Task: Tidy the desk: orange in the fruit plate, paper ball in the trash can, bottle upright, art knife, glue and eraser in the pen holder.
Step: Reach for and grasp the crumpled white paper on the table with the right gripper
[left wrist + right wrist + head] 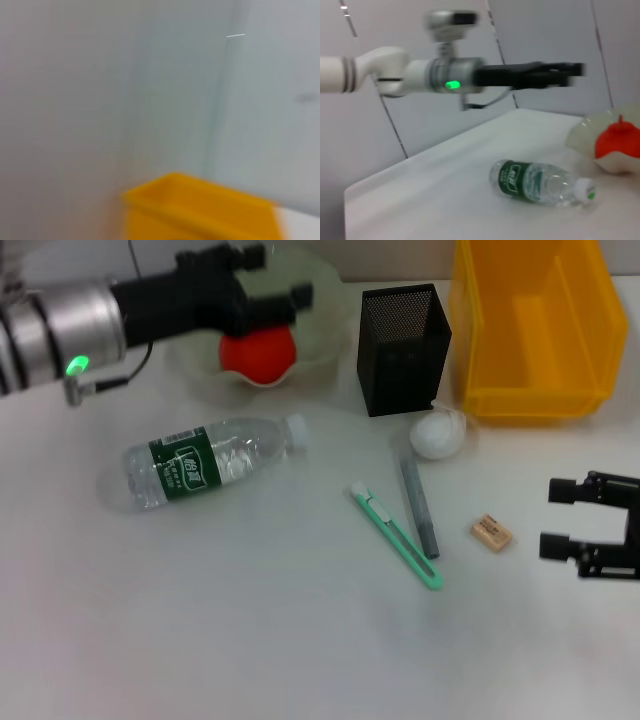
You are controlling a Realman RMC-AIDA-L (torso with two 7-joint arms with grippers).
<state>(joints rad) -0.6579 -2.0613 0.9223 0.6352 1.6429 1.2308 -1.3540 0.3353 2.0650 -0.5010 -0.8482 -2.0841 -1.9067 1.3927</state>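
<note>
The orange (258, 352) already sits in the plate (330, 340) at about 11 o'clock on the desk, and the left gripper (275, 285) hangs over it with fingers spread and nothing between them — the pose of an arm that has let go, I judge. The right gripper (590, 525) waits low at 3 o'clock, fingers apart and empty, near the eraser (492, 532).

The rest is not yet done: the bottle (205, 462) lies on its side at 9 o'clock, cap toward the middle; the paper ball (438, 435) rests just in front of the holder (402, 348), outside the yellow bin (535, 325) at 1 o'clock; the knife (397, 536) and grey glue stick (420, 505) lie side by side near centre.

The right wrist view gives the side-on look the head view lacks — the left arm clearly above the desk, well clear of the bottle. The left wrist view shows only wall and a bin corner.
</note>
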